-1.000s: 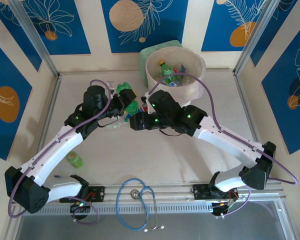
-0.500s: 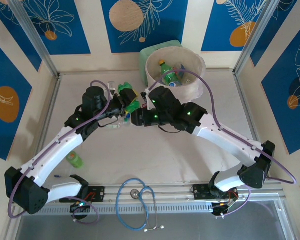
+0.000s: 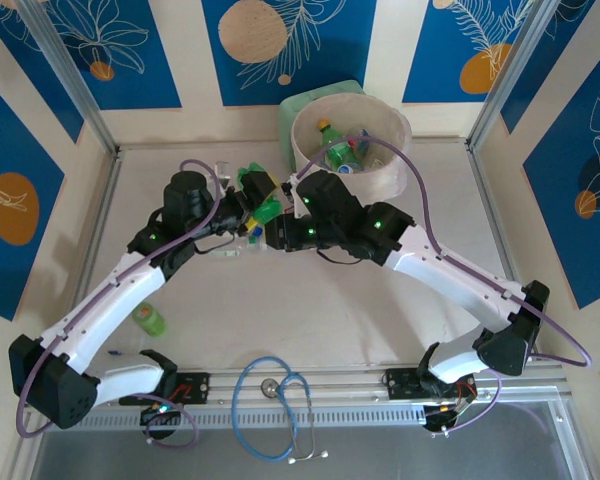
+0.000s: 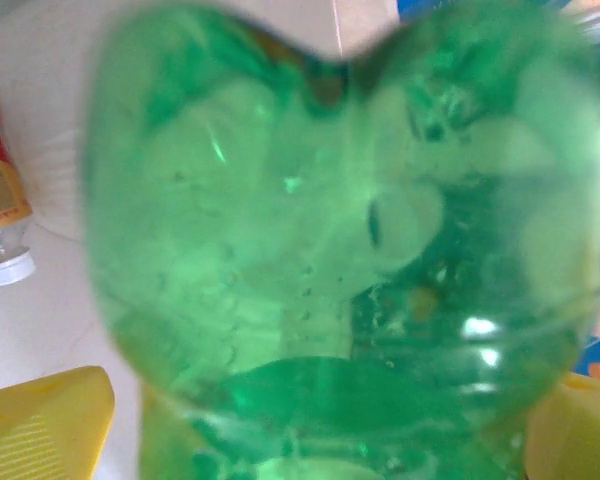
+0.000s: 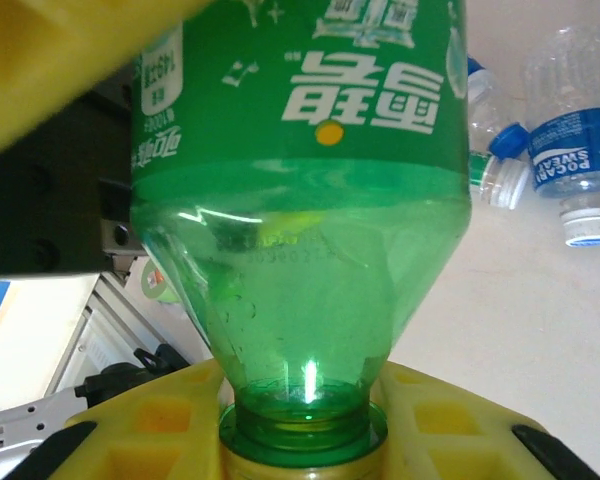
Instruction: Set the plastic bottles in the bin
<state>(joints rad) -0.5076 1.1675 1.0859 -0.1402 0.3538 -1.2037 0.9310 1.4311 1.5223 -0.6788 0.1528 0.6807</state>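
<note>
**GREEN BOTTLE MID-HANDOVER, SHORT OF BIN**

Top external: finds the green bottle (image 3: 268, 210) raised off the tabletop (image 3: 310, 310), bridged between left arm (image 3: 180, 215) and right arm (image 3: 380, 235), near the bin (image 3: 405, 135) but not over it. Reads as a transfer to the arm seated nearer the bin. Notes binned bottles (image 3: 335, 150) already inside, and one green stray (image 3: 150, 320) beside the left arm.

Left wrist: shows the bottle's base close up, left fingers (image 4: 40, 425) spread to the lower corners, released, apparently clear of the plastic.

Right wrist: shows right fingers (image 5: 160, 430) clenched on the neck, a narrow stiff point suited to sole carriage. Records clear blue-labelled bottles (image 5: 570, 140) lying beyond, uncollected.
</note>
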